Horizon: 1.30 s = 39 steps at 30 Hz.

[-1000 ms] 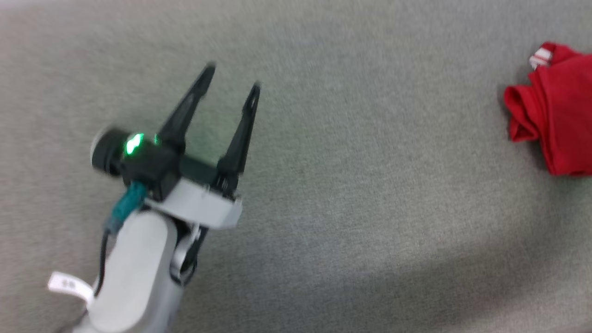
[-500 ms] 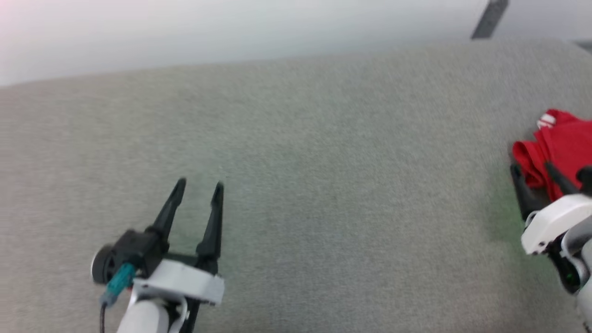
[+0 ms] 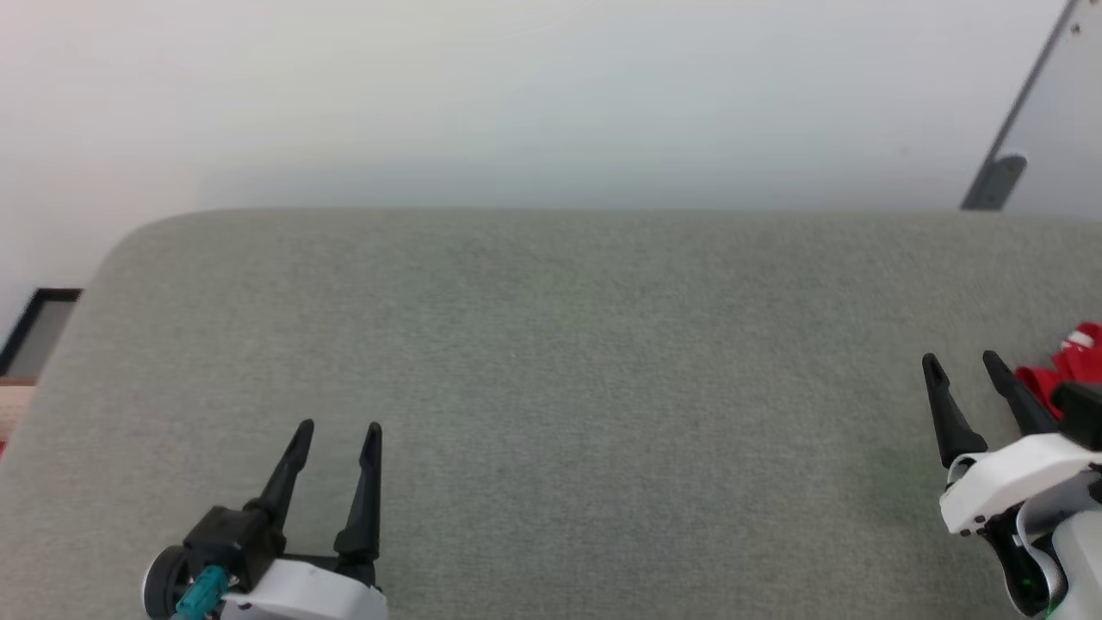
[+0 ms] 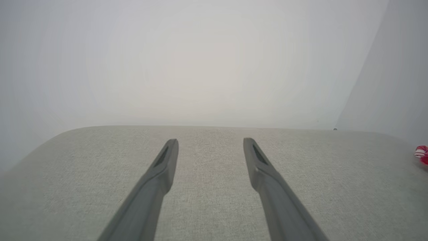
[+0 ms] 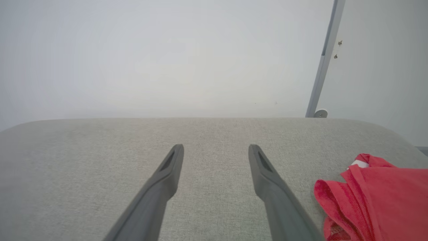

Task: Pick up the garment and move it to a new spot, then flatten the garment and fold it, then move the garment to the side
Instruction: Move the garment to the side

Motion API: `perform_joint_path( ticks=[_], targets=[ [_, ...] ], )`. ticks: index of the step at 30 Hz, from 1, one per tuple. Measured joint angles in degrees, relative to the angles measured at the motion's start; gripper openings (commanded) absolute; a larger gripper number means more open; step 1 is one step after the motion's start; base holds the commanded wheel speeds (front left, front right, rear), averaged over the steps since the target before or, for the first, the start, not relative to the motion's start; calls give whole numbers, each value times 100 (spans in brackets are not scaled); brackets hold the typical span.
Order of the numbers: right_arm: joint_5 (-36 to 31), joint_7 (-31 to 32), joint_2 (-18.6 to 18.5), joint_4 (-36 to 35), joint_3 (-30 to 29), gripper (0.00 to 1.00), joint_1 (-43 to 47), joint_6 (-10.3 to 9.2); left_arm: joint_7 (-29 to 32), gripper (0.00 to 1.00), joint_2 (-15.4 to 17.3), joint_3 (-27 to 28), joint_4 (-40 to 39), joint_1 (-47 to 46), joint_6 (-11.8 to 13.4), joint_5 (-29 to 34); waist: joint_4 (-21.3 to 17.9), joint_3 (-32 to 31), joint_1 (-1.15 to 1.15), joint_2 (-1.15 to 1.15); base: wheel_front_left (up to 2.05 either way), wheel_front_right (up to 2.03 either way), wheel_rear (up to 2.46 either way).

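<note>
The garment (image 3: 1076,366) is a bright red bundle with a bit of white trim, lying at the far right of the grey padded surface (image 3: 551,362). In the right wrist view the garment (image 5: 378,197) lies folded just right of the fingers, apart from them. Its edge (image 4: 422,154) peeks in at the right of the left wrist view. My right gripper (image 3: 960,360) stands open and empty just left of the garment. At the lower left, my left gripper (image 3: 339,430) is open too, nothing between its fingers (image 4: 167,164), over bare surface.
The grey surface ends in a rounded far edge (image 3: 551,213) against a white wall. A grey metal post (image 3: 1003,164) rises at the back right. A dark frame and a wooden strip (image 3: 26,344) show past the surface's left edge.
The whole picture has shifted: the head camera has tilted up, bringing the wall into view. Both grippers now sit low in the frame, and the right gripper has come partly into view beside the garment.
</note>
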Motion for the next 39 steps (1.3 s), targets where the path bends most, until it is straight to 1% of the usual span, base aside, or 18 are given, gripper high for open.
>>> perform_joint_path(
  ticks=[5, 8, 12, 15, 19, 26, 31, 39],
  targets=[
    [-261, 0, 151, -666, -543, 100, 498, 0, 0, 100, 77, -60, -45, 88, 0, -25, 194, -240, 0, 0, 0, 0, 0],
    [-421, -1, 227, -1071, -734, 100, 894, 0, 0, 100, 98, -45, -81, 190, 0, -70, 248, -356, 0, 0, 0, 0, 0],
    [-494, -1, 302, -1555, -1060, 100, 1395, -1, 0, 100, 63, 87, -187, 408, 0, -156, 252, -471, 0, 0, 0, 0, 0],
    [-524, -1, 316, -1845, -1200, 100, 1718, 0, 1, 100, 18, 158, -289, 588, 0, -164, 234, -535, 0, 0, 0, 0, 0],
    [-557, 2, 375, -2227, -1419, 100, 2027, 0, 1, 100, -36, 155, -431, 766, 0, -234, 219, -614, 0, 0, 0, 0, 0],
    [-638, 148, 555, -2838, -1657, 100, 2448, -1, 0, 100, 7, 60, -766, 978, 0, -222, 260, -692, 0, 0, 0, 0, 0],
    [-688, 267, 683, -3200, -1713, 100, 2615, 0, 1, 100, 109, 145, -1051, 1269, 0, -264, 227, -684, 0, 0, 0, 0, 0],
    [-722, 392, 828, -3524, -1952, 100, 2916, -1, 1, 100, 107, 263, -1224, 1493, 0, -283, 203, -690, 0, 0, 0, 0, 0]
  ],
)
